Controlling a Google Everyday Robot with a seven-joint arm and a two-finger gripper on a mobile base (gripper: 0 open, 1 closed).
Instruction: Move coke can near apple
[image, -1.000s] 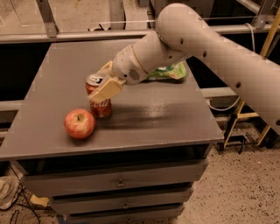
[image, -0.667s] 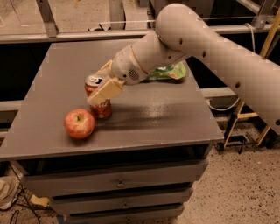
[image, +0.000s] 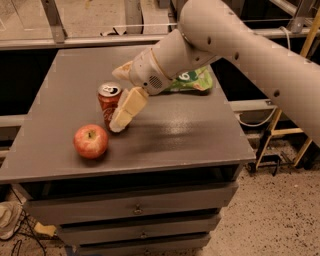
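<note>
Low over the left half of the counter (image: 190, 135), the pincer (image: 116, 101) stands with its two cream fingers (image: 127, 107) apart and the coke can (image: 106, 106) between them. The nearer finger slants down across the can's right front side, its tip well above the counter top in front of the can. The farther finger reaches out behind the can's silver top, and a narrow gap shows between it and the rim. Nothing is clamped: the can stands upright on its own base on the counter, with its pull tab and opening facing up.

Just in front of the can and slightly to its left sits the apple (image: 91, 141), red with paler flecks, its stem dimple turned upward. Can and apple are close together; whether they touch cannot be told, though a sliver of counter seems to show between them.

Behind the pincer, the white wrist with its round speaker-like grille joins the thick pale arm (image: 235, 37), which runs up and off to the right edge of the view. A green snack bag (image: 195, 80) lies on the far right part of the counter, partly hidden by the wrist.

The counter is a dark grey cabinet with drawers (image: 135, 207) beneath its front edge. To its right, yellow legs of a stand (image: 277, 135) rest on the speckled floor.
</note>
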